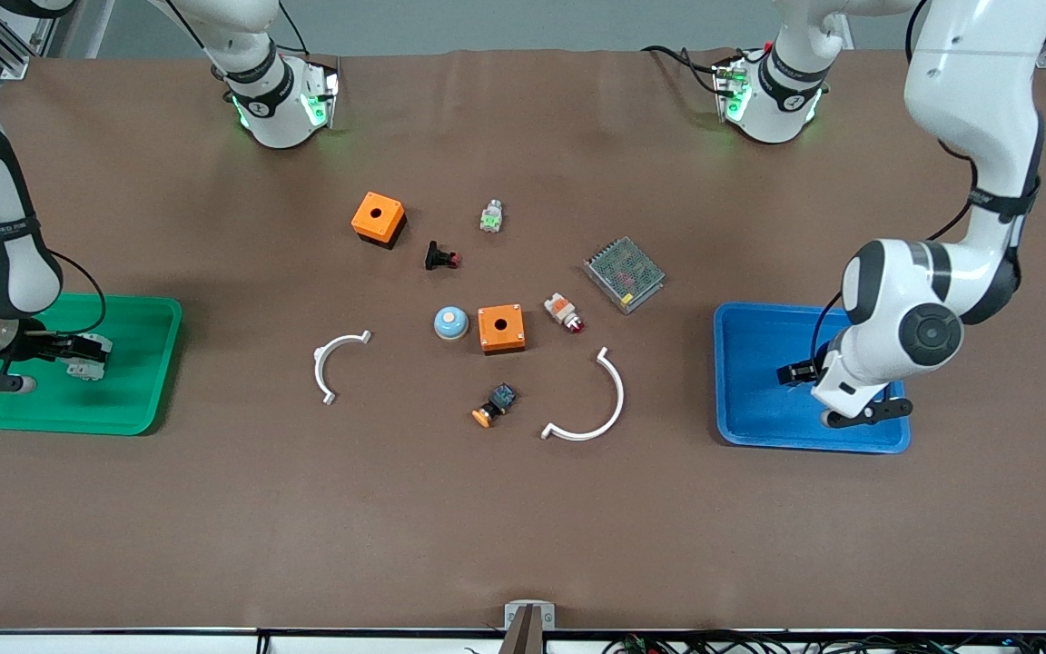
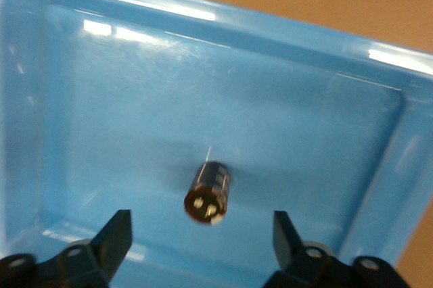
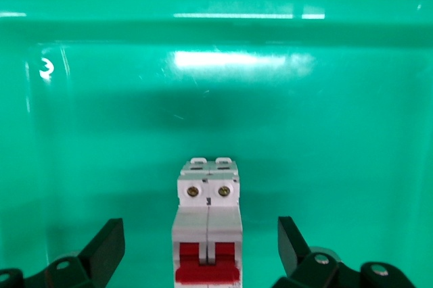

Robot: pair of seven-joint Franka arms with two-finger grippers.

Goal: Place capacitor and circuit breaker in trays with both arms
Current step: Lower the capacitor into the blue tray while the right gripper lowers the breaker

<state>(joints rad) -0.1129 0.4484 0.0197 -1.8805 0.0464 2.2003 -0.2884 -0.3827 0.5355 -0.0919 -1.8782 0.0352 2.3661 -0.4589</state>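
Note:
The capacitor (image 2: 208,192), a small black cylinder with a silvery end, lies on the floor of the blue tray (image 2: 325,105). My left gripper (image 2: 201,232) is open just above it, one finger on each side, neither touching. In the front view the left gripper (image 1: 796,372) is above the blue tray (image 1: 759,418). The circuit breaker (image 3: 208,224), white-grey with red levers, rests on the floor of the green tray (image 3: 325,126). My right gripper (image 3: 200,242) is open around it with clear gaps. In the front view the right gripper (image 1: 83,349) is in the green tray (image 1: 137,381), over the breaker (image 1: 84,368).
Mid-table lie two orange boxes (image 1: 379,219) (image 1: 501,328), a black flared piece (image 1: 439,257), a white-orange piece with a red tip (image 1: 564,312), a metal mesh box (image 1: 624,273), a blue dome (image 1: 451,322), a small green-faced part (image 1: 490,216), an orange-tipped button (image 1: 495,404) and two white arcs (image 1: 334,363) (image 1: 593,407).

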